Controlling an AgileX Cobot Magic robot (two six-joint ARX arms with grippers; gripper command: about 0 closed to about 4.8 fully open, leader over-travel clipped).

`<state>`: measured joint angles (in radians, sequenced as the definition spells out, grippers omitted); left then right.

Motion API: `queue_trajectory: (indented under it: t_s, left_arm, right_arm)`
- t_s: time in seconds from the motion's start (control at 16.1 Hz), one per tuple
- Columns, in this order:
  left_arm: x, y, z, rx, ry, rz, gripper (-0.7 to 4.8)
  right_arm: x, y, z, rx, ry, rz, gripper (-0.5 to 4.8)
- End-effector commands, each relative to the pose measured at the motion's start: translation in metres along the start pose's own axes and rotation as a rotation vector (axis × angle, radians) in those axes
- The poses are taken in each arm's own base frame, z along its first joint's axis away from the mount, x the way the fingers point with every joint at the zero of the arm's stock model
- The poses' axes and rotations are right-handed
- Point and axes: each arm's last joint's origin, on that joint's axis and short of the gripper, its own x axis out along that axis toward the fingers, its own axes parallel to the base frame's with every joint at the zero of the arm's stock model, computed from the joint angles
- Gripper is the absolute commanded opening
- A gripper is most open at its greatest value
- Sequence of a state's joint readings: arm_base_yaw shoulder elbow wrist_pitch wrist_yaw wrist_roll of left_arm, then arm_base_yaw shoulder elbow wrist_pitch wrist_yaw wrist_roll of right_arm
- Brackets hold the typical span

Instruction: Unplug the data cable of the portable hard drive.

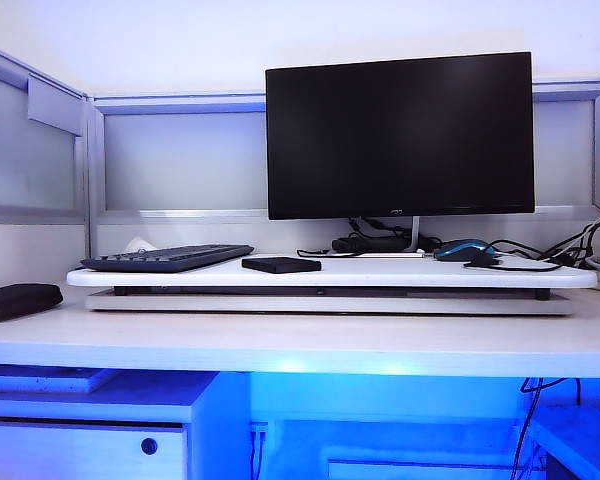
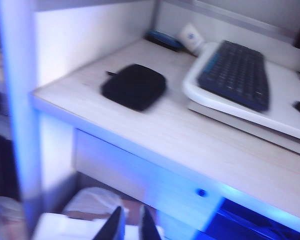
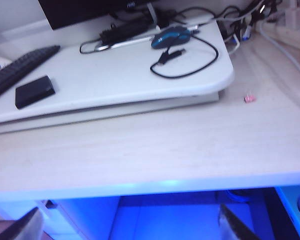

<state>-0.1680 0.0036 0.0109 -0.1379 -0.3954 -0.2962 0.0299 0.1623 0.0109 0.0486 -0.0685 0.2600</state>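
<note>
Black portable hard drive (image 1: 281, 265), black data cable (image 3: 187, 62), blue-and-black mouse (image 3: 171, 37)

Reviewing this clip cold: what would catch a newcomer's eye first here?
The big dark monitor dominates the back of the white riser. In front of it the small portable hard drive lies beside the keyboard, and the data cable loops loose, apart from it, by the blue mouse. Both grippers sit above desk height: left gripper nearly closed, right gripper wide open.

Big dark monitor (image 1: 400, 135) at the back of the white riser (image 1: 380, 272), keyboard (image 1: 167, 258) and blue mouse (image 1: 463, 249) on it. Black pouch (image 2: 134, 86) on the counter (image 3: 155, 150), past my left tool.
</note>
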Motion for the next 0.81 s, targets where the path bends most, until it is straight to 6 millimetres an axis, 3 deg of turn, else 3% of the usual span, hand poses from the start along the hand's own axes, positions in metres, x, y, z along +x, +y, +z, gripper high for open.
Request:
queue_trajectory:
  t_s: [0.06, 0.19, 0.25, 0.31, 0.37, 0.5, 0.68, 0.81]
  left_arm:
    - [0.0, 0.006, 0.0, 0.145, -0.027, 0.161, 0.51]
    - [0.0, 0.005, -0.001, 0.173, -0.021, 0.145, 0.33]
    - [0.001, 0.001, -0.003, 0.198, 0.021, -0.013, -0.06]
    - [0.001, -0.001, -0.004, 0.199, 0.041, -0.081, -0.06]
    - [0.0, -0.003, -0.006, 0.204, 0.068, -0.168, -0.06]
    - [-0.001, -0.006, -0.008, 0.205, 0.109, -0.283, -0.06]
    - [-0.001, -0.007, -0.008, 0.205, 0.116, -0.308, -0.06]
    - [-0.001, -0.007, -0.008, 0.203, 0.111, -0.305, -0.06]
  right_arm:
    - [0.0, -0.004, -0.002, -0.012, -0.002, -0.127, 4.79]
    - [0.0, -0.004, -0.002, -0.028, 0.003, -0.116, 4.79]
    - [0.0, -0.002, -0.006, -0.026, 0.052, -0.045, 3.54]
    - [0.0, -0.002, -0.008, -0.026, 0.084, -0.014, 1.32]
    - [-0.001, -0.002, -0.012, -0.06, 0.123, 0.018, 0.03]
    - [-0.001, 0.0, -0.014, -0.067, 0.159, 0.103, -0.01]
    - [-0.002, 0.003, -0.014, -0.044, 0.181, 0.202, -0.01]
    - [-0.001, -0.001, -0.014, 0.028, 0.153, 0.049, -0.01]
